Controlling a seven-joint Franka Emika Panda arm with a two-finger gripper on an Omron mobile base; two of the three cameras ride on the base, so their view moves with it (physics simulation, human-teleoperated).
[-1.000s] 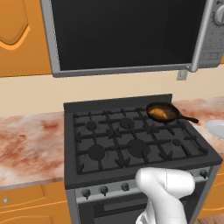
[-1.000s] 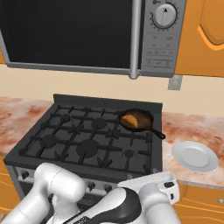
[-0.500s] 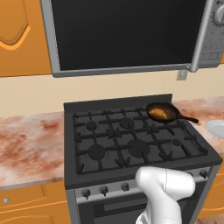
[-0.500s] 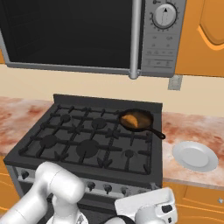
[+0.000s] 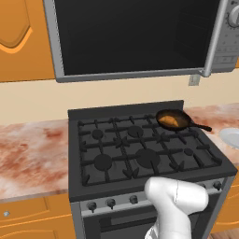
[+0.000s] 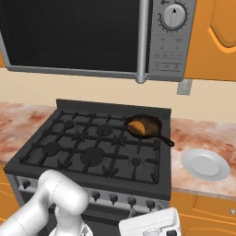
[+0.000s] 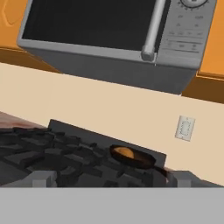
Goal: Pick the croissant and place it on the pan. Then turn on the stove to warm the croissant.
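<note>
Left base view shows the stove [image 5: 144,154] set into the marbled table [image 5: 32,154], with the pan [image 5: 173,120] on the rear right burner and the croissant [image 5: 169,121] lying inside it; the first half of the task looks done, so the step in hand is, I judge, turning on the burner. Across the grey front panel the small dark knobs [image 5: 110,203] sit in a row, partly blocked by the white arm low in front. Further right, in the right base view, the same pan [image 6: 144,126] holds the croissant [image 6: 137,126], its handle pointing toward the white plate [image 6: 205,164] on the table. The tool sits low at the frame's bottom edge, cut off, so its jaws cannot be made out there; they stand fully apart, holding nothing. The next move calls for picking the knob that matches the pan's burner, and which one that is I cannot tell. Hand view looks over the grates at the croissant [image 7: 125,152], not at the knobs.
</note>
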